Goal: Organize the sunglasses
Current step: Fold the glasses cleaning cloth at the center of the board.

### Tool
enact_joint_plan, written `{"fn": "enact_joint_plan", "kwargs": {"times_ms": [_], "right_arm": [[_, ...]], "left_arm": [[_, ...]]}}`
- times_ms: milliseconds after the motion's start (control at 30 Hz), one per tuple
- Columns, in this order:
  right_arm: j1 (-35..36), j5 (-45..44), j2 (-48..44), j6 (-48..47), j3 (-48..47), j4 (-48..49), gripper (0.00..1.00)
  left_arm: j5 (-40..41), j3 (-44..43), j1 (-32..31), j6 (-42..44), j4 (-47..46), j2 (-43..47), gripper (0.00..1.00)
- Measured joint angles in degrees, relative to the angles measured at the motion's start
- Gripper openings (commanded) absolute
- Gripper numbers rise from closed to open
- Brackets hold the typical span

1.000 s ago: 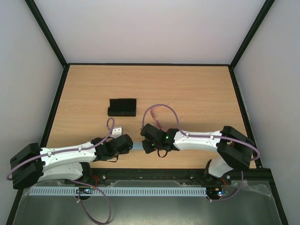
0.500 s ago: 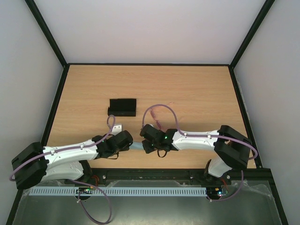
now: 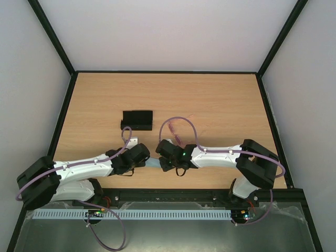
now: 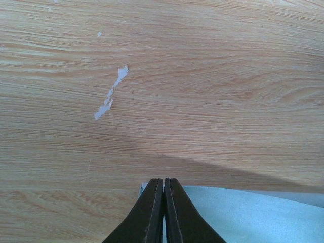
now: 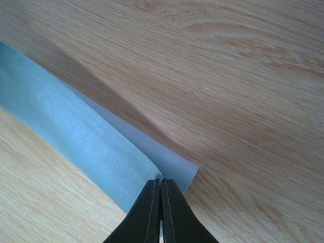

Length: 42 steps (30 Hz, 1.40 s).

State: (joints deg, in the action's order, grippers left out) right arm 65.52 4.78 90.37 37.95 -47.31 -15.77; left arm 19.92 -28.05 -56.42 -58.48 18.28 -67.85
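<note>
**Both end effectors pinching the cloth at the near edge**

I am holding my left end effector [image 4: 163, 180] closed, its two dark fingers pressed together with only a hairline slit showing between them. Their tips are sitting on the corner of the light blue cloth [image 5: 76, 126], which is showing on either side of them and spreading off to the right in my left wrist view. It looks like I am gripping the cloth there.

I am also keeping my right end effector [image 5: 161, 180] clamped shut. Its tips are meeting on a folded edge of the same cloth, where a deeper blue upper layer is lying over a paler strip underneath. From that pinch the cloth is running away as a band toward the upper left of my right wrist view.

From above, my two wrists are facing each other close together near the front of the tabletop [image 4: 202, 76], with a short stretch of cloth showing between them. A white scuff [image 4: 109, 98] is marking the wood beyond my left fingers.

The sunglasses [image 3: 179, 138] are hard to make out. I am seeing only a thin pinkish streak on the wood just beyond my right wrist, under the loop of purple cable [image 3: 181, 118], and I cannot tell how they are lying. The black case [image 3: 137, 120] is resting farther back, beyond my left wrist and well apart from the cloth.
</note>
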Motion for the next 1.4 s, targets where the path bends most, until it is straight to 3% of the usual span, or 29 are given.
{"fn": "enact_joint_plan", "kwargs": {"times_ms": [1000,1267,1400], "right_arm": [[-1.11,-1.9,2.25,-0.22,-2.1,0.0,0.03],[-1.38,-1.88,3.04,-0.2,-2.1,0.42,0.12],[-1.42,-1.97,3.08,-0.15,-2.1,0.81,0.17]], "left_arm": [[-0.63,0.02,1.49,1.46,-3.8,-3.98,0.04],[-1.01,0.39,1.49,1.38,-4.28,-4.04,0.09],[-0.92,0.39,1.49,1.36,-4.26,-4.04,0.2]]}}
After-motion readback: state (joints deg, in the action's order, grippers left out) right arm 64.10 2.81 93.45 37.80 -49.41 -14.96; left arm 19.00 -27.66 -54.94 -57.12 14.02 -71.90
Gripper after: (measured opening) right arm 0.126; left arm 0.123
